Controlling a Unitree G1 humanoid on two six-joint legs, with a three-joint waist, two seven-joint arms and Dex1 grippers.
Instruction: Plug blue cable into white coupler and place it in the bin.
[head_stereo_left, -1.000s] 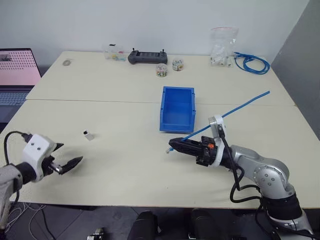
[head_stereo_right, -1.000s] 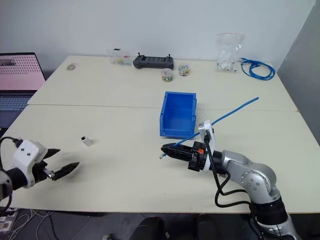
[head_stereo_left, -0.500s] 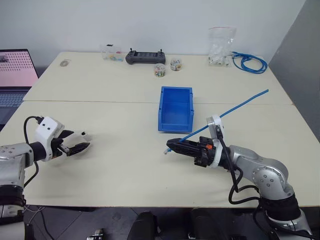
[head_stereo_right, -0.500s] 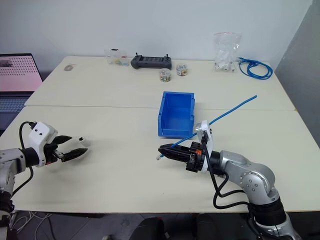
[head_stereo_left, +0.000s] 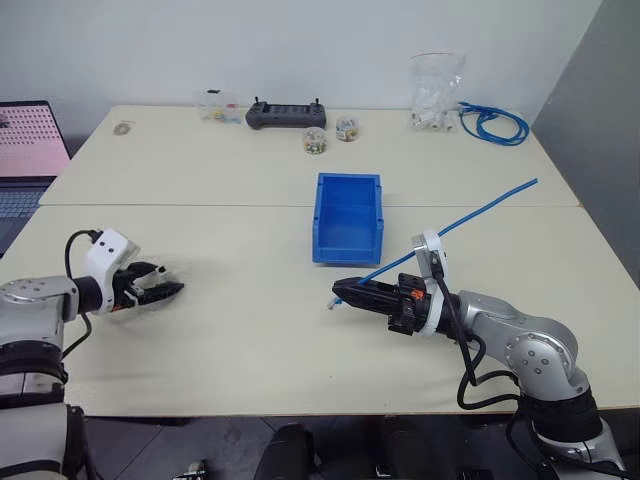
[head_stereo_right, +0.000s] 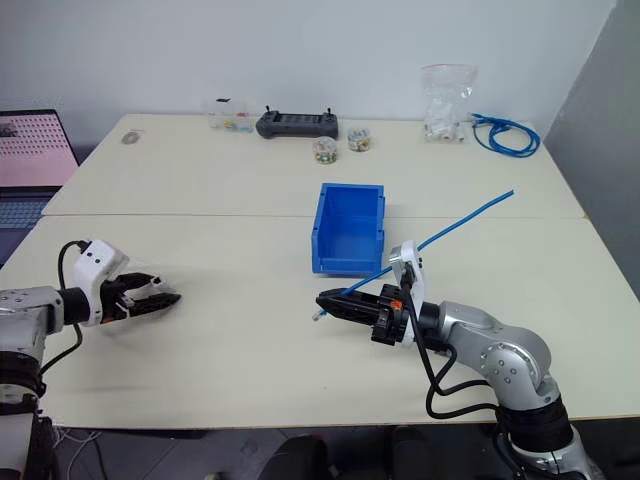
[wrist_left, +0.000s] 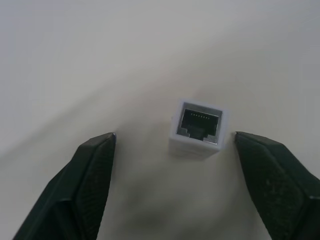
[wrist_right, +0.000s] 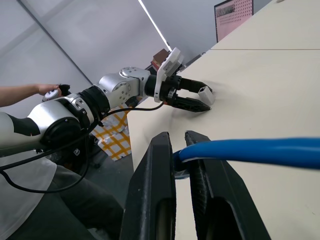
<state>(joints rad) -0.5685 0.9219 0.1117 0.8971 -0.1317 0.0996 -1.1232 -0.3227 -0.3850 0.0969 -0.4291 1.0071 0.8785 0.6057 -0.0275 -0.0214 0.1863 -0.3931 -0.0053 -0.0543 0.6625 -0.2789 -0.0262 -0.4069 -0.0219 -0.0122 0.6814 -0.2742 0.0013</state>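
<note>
The white coupler stands on the table with its dark socket facing the left wrist camera. My left gripper is open around it, one black finger well clear and the other finger almost at its side. From the right wrist view the coupler shows between those fingers. My right gripper is shut on the blue cable near its plug end, and the cable runs up and back to the right. The blue bin stands open-topped behind the right gripper.
At the table's far edge are a black controller, two small jars, a clear box, a clear bag and a coiled blue cable. A laptop sits at the left. A person's hand shows beyond the table.
My left gripper has moved forward to the coupler, and its fingers now stand on either side of it. The right gripper still holds the cable in the same place.
</note>
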